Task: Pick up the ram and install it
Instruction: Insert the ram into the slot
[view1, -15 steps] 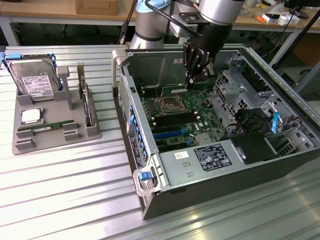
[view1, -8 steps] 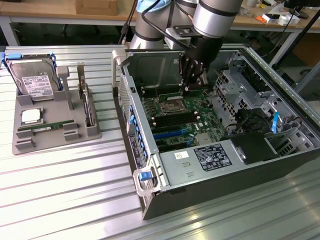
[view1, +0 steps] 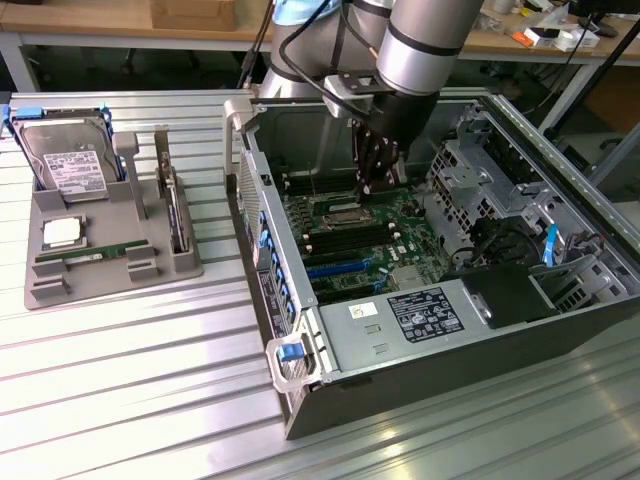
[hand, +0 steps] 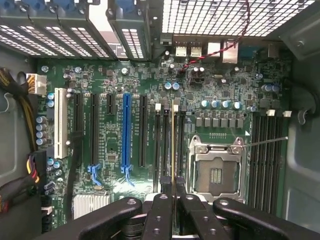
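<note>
ram (hand: 173, 142) edge-down, lengthwise along slots (hand: 165, 145)

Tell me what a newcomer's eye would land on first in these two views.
The arm's gripper reaches down into the open computer case, over the green motherboard. In the wrist view it grips the ram edge-on between its fingers, lined up with the dark memory slots beside the empty processor socket. On the exterior view's left, a grey tray holds a hard drive.
</note>
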